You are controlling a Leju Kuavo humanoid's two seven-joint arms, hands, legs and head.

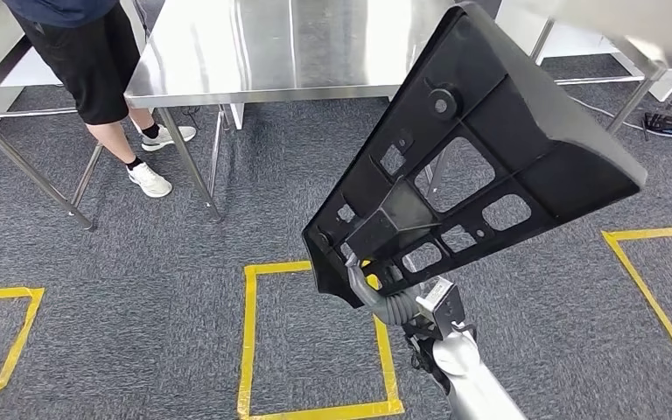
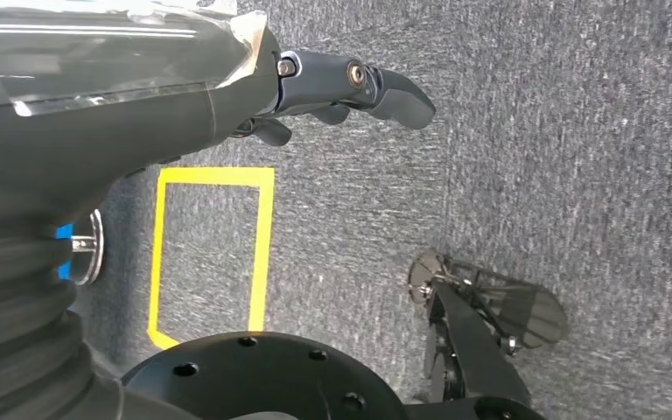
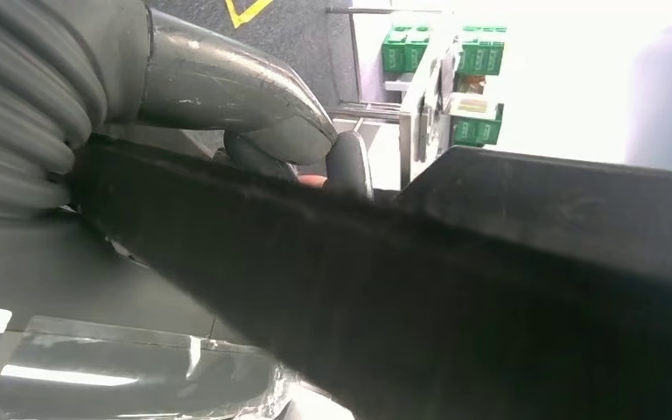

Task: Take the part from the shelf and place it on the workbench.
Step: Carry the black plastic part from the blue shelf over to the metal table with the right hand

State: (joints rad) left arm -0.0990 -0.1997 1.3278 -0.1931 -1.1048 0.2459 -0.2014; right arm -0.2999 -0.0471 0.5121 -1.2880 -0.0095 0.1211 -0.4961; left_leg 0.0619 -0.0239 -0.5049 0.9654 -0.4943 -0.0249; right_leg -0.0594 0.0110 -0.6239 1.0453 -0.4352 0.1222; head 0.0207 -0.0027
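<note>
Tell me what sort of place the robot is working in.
Probably a factory-style workshop or test floor. Bare stainless-steel workbenches stand on grey carpet marked with yellow tape squares, and the right hand holds a large black moulded plastic panel with cut-outs, seemingly an industrial part.

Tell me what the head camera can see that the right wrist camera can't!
Only the head view shows the whole black part with its cut-out holes, the shiny steel workbench, a person's legs and white shoes, and yellow tape squares on the grey carpet.

Only the right wrist view shows green boxes far behind, and the thick grey thumb pressing on the part's edge up close.

Both show the right robot hand gripping the black part at its lower end.
</note>
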